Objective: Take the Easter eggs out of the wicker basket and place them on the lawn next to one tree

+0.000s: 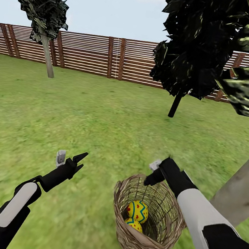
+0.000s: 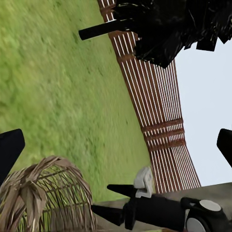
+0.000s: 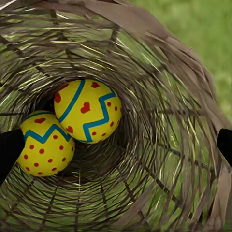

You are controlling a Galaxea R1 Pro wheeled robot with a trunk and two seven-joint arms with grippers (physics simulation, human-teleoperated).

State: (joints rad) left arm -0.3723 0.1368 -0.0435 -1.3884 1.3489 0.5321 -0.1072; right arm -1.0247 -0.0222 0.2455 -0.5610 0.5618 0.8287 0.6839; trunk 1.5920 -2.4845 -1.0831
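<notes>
Eggs (image 3: 88, 110), 2 glossy yellow ovals with blue zigzags and red spots, lie touching at the bottom of the basket (image 1: 131, 185) of open woven twigs. My right gripper (image 1: 153, 176) hangs spread over its braided rim, forearm angled down. My left gripper (image 1: 80, 161), fingers parted, hovers above blurry lawn (image 1: 100, 129).

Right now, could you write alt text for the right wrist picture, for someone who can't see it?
Two yellow eggs with blue zigzags and red spots lie touching at the bottom of a woven basket, seen from its mouth. Grass shows past the rim.
</notes>
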